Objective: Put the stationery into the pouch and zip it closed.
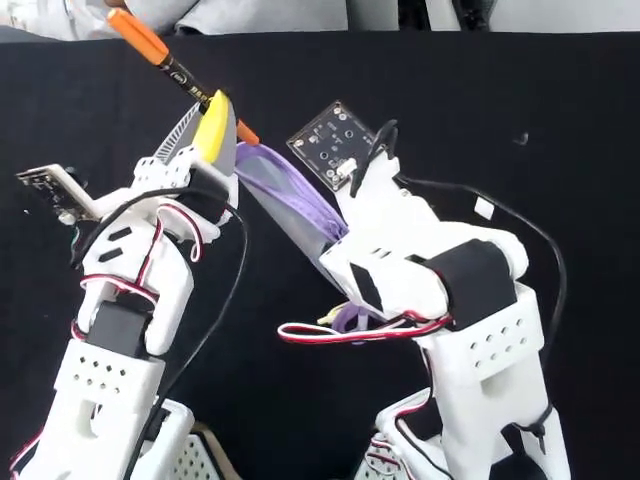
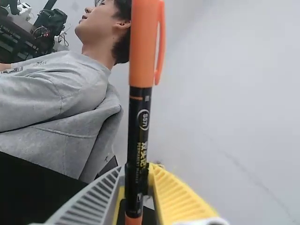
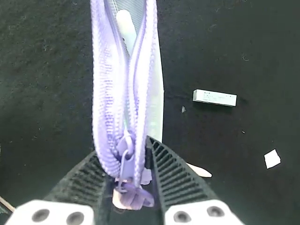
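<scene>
High view | left end effector (image 1: 207,128) clamps orange marker (image 1: 148,43) | right end effector (image 3: 125,147) clamps pouch (image 3: 105,70) edge

This is looking like a robotics lab or maker's workroom. A black cloth is covering the tabletop (image 1: 570,130), and two white printed arms are standing over it in the high view, the left arm (image 1: 120,340) at seven o'clock and the right arm (image 1: 470,300) at five o'clock. Red and white servo wires (image 1: 340,335) are looping openly off the joints, and a bare circuit board (image 1: 333,142) is riding on the right wrist, toward twelve o'clock. Ribbed printed fingers (image 3: 173,180) are forming the right end effector (image 3: 125,150). A plain pale wall (image 2: 234,93) is rising beyond, with cabled equipment (image 2: 47,23) sitting far off.
</scene>
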Robot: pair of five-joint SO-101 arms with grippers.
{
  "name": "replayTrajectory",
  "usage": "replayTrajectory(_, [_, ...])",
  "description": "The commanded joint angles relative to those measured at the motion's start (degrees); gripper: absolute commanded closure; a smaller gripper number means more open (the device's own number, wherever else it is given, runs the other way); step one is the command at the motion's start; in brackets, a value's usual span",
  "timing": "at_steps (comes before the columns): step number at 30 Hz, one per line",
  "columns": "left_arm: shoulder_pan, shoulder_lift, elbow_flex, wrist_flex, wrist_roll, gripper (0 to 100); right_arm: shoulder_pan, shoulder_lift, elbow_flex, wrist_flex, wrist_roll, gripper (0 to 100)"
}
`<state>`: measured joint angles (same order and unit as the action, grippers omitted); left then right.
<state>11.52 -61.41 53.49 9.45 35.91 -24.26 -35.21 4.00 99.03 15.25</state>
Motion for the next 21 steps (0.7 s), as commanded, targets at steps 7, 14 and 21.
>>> replayTrajectory(7, [1.89, -5.54, -2.24, 4.75, 0.0, 97, -0.26, 0.13, 1.98, -2.2, 0.18, 98.5])
replayTrajectory(14, [3.47, -6.24, -0.75, 5.1, -0.09, 97, -0.26, 0.04, 1.98, -1.93, 0.0, 98.5])
replayTrajectory(21, [5.05, -0.53, -0.48, 5.36, -7.3, 97, -0.26, 0.04, 1.8, -1.93, 0.0, 98.5])
